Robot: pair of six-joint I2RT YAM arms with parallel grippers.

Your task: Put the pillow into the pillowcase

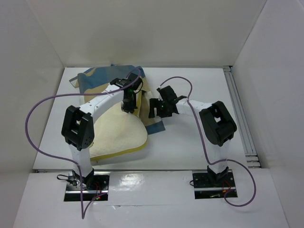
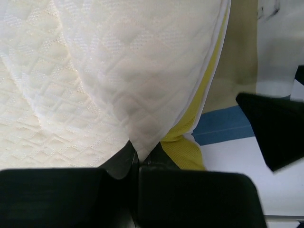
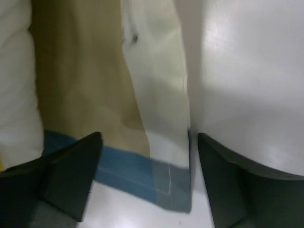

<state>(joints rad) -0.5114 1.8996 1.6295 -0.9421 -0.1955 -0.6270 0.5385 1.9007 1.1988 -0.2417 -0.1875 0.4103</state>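
Observation:
The cream-yellow pillow (image 1: 116, 135) lies on the table's left half, its far part resting on the color-blocked pillowcase (image 1: 102, 76). My left gripper (image 1: 129, 105) is shut on a pinch of the pillow's cream fabric (image 2: 142, 95) near its yellow-piped edge (image 2: 209, 80). My right gripper (image 1: 156, 108) is open, its jaws standing over the pillowcase's blue-hemmed corner (image 3: 161, 175), one finger (image 3: 71, 175) over the fabric and the other (image 3: 228, 180) over bare table. The right gripper's finger shows in the left wrist view (image 2: 275, 128).
White walls enclose the table on three sides. A metal rail (image 1: 240, 114) runs along the right edge. Purple cables (image 1: 33, 118) loop off both arms. Bare white table (image 1: 185, 142) lies to the right of the pillowcase.

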